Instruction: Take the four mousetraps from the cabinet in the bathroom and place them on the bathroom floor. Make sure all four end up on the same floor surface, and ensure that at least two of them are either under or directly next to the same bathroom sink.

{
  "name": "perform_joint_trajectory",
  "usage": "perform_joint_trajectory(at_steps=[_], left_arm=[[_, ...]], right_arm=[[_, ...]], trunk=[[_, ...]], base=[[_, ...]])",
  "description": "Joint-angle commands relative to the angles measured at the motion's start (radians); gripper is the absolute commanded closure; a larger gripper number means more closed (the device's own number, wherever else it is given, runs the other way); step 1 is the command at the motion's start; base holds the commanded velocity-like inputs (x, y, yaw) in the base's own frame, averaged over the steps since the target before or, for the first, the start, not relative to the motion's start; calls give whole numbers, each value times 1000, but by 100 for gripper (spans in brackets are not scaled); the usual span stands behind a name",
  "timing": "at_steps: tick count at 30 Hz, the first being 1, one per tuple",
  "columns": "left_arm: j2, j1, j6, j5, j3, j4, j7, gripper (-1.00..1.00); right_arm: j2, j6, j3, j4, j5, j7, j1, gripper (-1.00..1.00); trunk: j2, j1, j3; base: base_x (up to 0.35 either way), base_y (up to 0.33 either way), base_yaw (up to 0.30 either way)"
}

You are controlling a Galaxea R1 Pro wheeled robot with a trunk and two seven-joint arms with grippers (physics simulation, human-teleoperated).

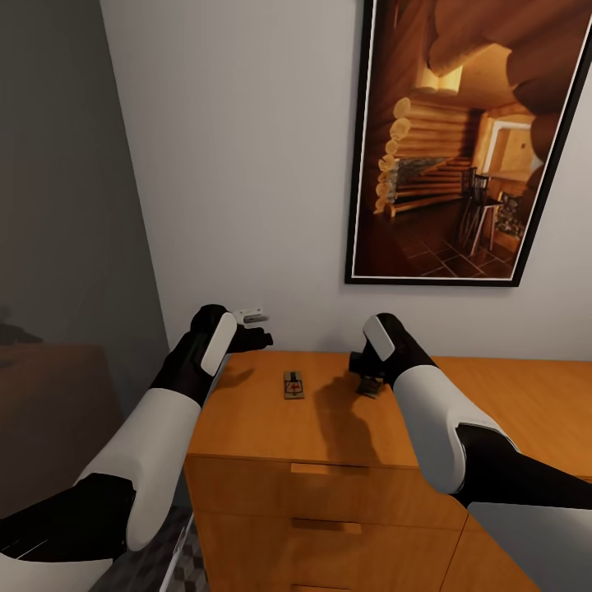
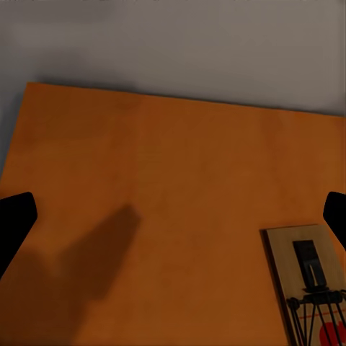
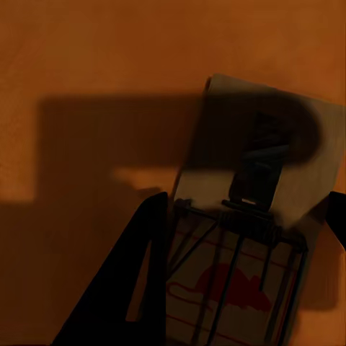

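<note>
Your cabinet (image 1: 247, 411) stands against the white wall under a framed picture (image 1: 469, 140). One mousetrap (image 1: 293, 384) lies flat on its top, near the back edge, between your two arms. Your left gripper (image 1: 251, 327) hovers over the top's back left corner, fingers spread wide and empty. Your right gripper (image 1: 367, 380) is low on a second mousetrap (image 3: 252, 238), fingers either side; whether they actually pinch it, you cannot tell.
</note>
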Motion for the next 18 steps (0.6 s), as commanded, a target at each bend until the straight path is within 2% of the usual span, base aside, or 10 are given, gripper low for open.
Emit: perform_joint_trajectory(at_steps=[1, 18], left_arm=[[0, -1, 3, 10, -1, -1, 10, -100], [0, -1, 3, 10, -1, -3, 10, -100]], right_arm=[[1, 1, -7, 52, -29, -12, 0, 100], [1, 1, -3, 51, -21, -20, 0, 100]], trunk=[[0, 0, -1], [0, 0, -1]], base=[[0, 0, 0], [0, 0, 0]])
